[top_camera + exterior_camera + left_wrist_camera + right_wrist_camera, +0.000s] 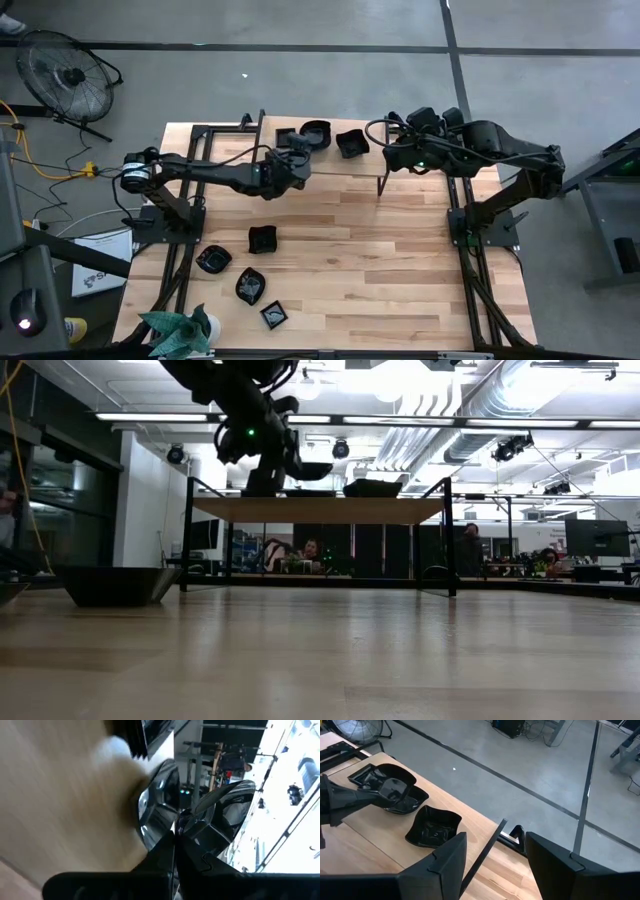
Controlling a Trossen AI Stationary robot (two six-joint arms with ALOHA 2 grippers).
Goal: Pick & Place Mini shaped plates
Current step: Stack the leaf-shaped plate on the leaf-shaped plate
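- The left gripper (pixel 300 147) is seen in the upper middle of the high view, right over the cluster of plates at the top edge of the wooden surface (pixel 400 260). Its jaws are clamped shut on a glossy black plate (pixel 230 815), which is shown tilted up on edge in the left wrist view, with another black plate (pixel 157 805) just behind it on the wood.
- In the right wrist view that held plate (pixel 395 777) is seen at the upper left of the frame, lifted over a roundish plate (pixel 407 802) lying on the surface.
- The right gripper (pixel 383 183) is found right of centre near the top of the high view, over bare wood, with its jaws standing part open and nothing between them.
- A wavy-edged squarish plate (pixel 352 143) is parked at the top edge, just right of the cluster; it's also seen in the middle left of the right wrist view (pixel 434 827).
- Four more plates are spread over the lower left of the high view: a squarish one (pixel 262 239), a roundish one (pixel 213 260), a leaf-like one (pixel 250 286) and a small square one (pixel 273 316).
- A green plant (pixel 180 330) is tucked into the bottom left corner of the surface.
- A floor fan (pixel 65 75) is spotted at the upper left, off the surface.
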